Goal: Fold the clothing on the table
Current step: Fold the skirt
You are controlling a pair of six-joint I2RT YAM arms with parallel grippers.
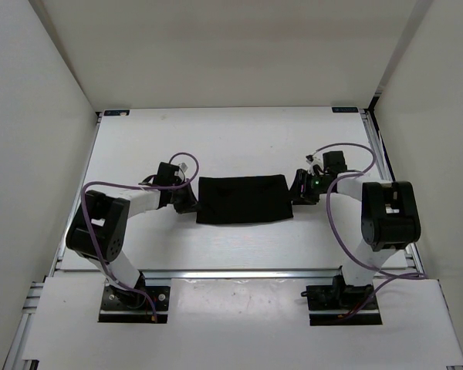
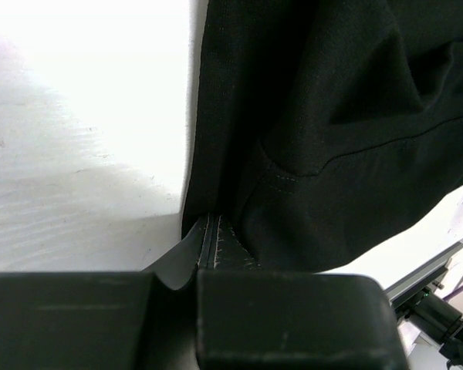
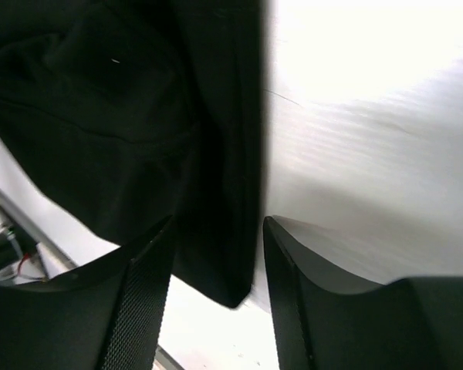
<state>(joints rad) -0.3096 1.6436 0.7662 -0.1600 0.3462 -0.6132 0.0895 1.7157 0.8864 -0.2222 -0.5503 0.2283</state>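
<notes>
Clothing: the black clothing (image 1: 245, 200) is being shown spread flat as a wide rectangle near the middle of the table (image 1: 239, 139), directly between the two hands.
Left hand: the left hand (image 1: 187, 199) is being pressed closed on the clothing's left edge. In the left wrist view, a thin fold of the black fabric (image 2: 332, 116) is being pinched where the fingertips meet (image 2: 198, 271), with the white table (image 2: 77, 154) showing beside it.
Right hand: the right hand (image 1: 301, 187) is being held at the clothing's right edge with its jaws about half open. In the right wrist view, the fabric's edge and corner (image 3: 100, 116) are being framed in the gap (image 3: 218, 231) between the fingers (image 3: 143, 308). No pinch is being shown there, and the bare table (image 3: 370, 154) is lying just to the side.
Cables: purple cables (image 1: 336, 223) are being looped along both arms.
Rail: the table's near side is being bordered by a silver aluminium rail (image 1: 239, 273).
</notes>
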